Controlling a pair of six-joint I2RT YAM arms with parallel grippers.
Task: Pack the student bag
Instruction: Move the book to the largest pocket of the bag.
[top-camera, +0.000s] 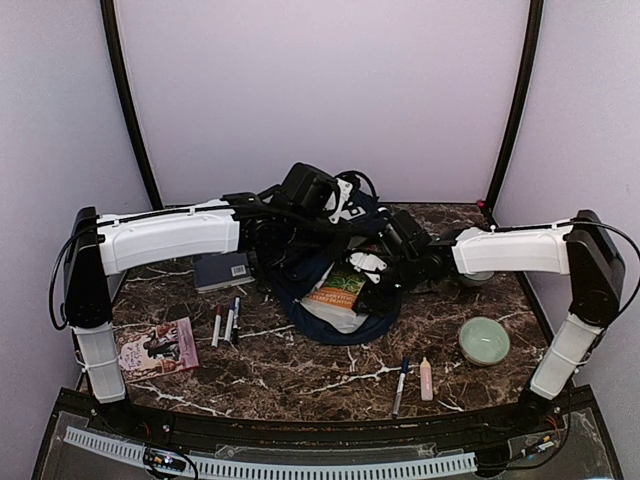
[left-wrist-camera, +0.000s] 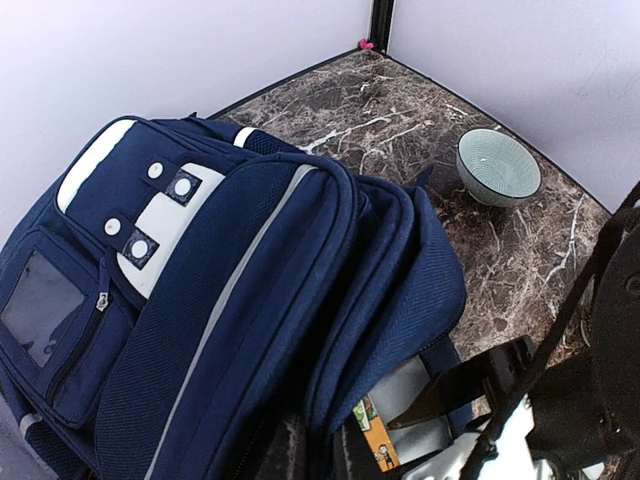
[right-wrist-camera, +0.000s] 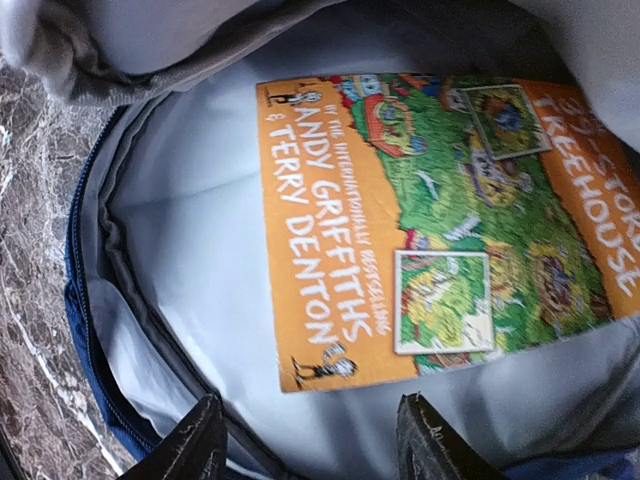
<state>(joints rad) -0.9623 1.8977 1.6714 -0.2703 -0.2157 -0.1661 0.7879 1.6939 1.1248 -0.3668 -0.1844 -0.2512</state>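
Right hand (right-wrist-camera: 312, 425) open, empty, at the zip edge of the student bag (right-wrist-camera: 180, 230), orange book (right-wrist-camera: 430, 220) inside.

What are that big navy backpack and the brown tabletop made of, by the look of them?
Large navy-blue backpack: woven fabric, matte; textured weave and stitched seams show. Dark brown tabletop: looks like marble, white veins; possibly printed laminate.
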